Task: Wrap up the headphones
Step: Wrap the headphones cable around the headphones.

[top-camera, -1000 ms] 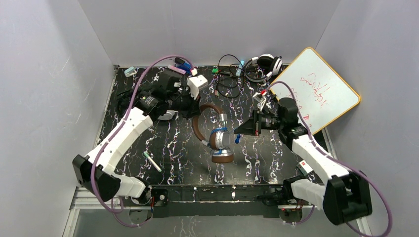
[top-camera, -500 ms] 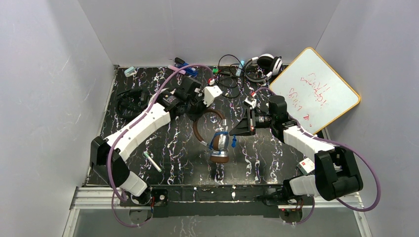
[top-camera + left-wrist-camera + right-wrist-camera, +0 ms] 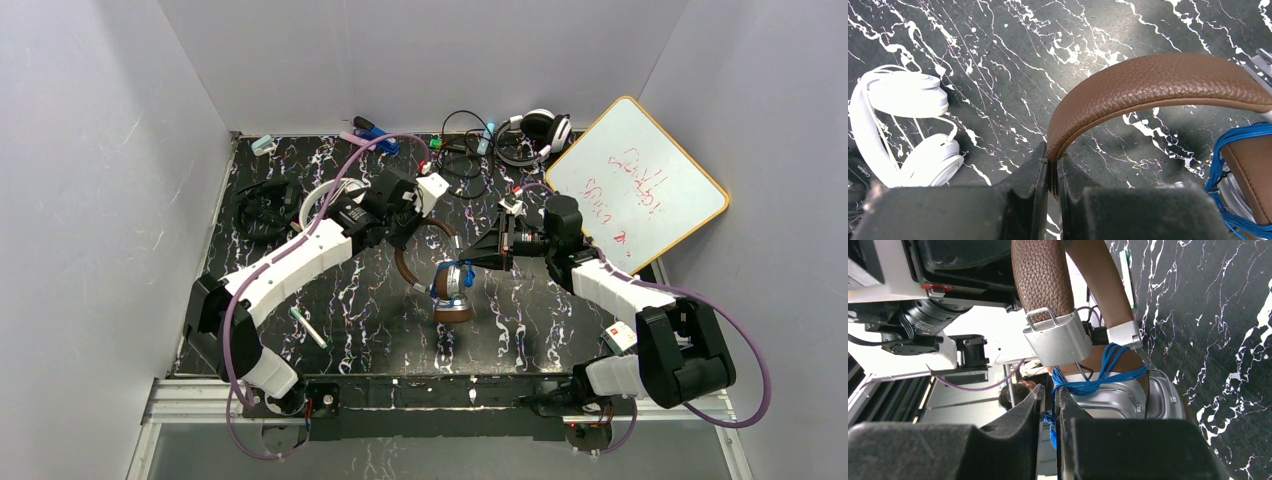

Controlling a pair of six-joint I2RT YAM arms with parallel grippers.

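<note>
Top view looks down, wrist views close, sharing brown headphones (image 3: pixel 1158 85)

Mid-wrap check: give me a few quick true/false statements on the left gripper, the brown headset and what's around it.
1. The left gripper clamps the brown headband. True.
2. A blue cord is wound around the brown headphones. True.
3. The white headphones are stacked on the brown ones. False: they lie apart on the table.
4. The whiteboard lies flat mid-table. False: it stands at the far right, by the wall.
</note>
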